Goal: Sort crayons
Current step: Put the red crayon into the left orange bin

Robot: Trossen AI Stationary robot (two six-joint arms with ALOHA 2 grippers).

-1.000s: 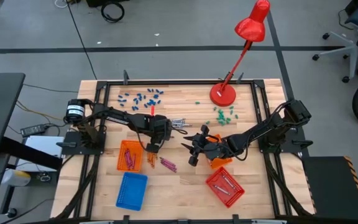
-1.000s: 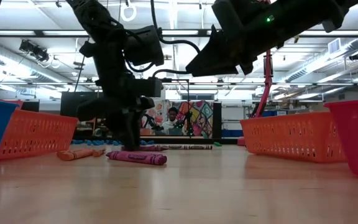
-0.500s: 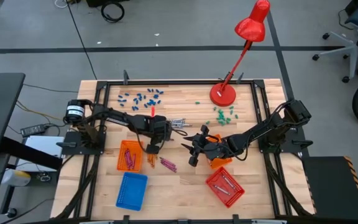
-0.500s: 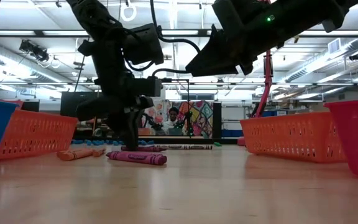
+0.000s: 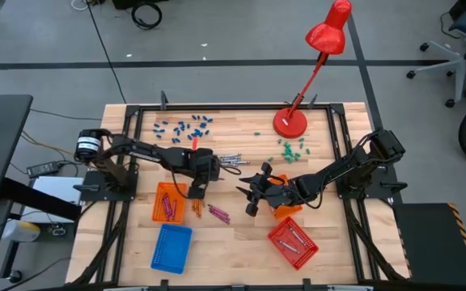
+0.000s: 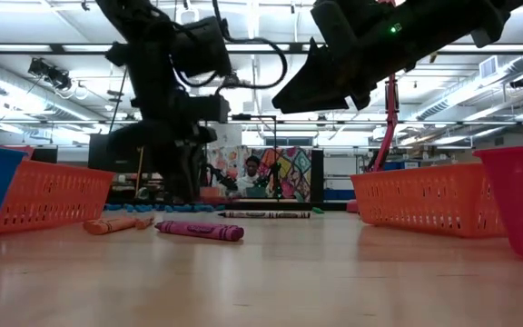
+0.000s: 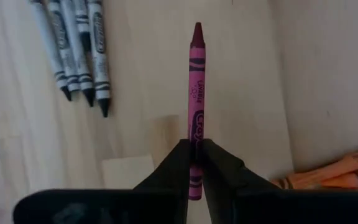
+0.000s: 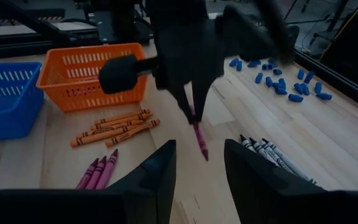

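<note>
Above the table (image 5: 241, 234), left end effector (image 7: 195, 154) clamped on magenta crayon (image 7: 195, 93), right end effector (image 8: 196, 163) open, empty, nearby.

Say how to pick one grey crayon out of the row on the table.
Best take the end grey crayon, the one nearest the magenta crayon. Come straight down and close the jaws across its wrapped middle: it lies flat, with free space on that side only and neighbours pressed against the other.
</note>
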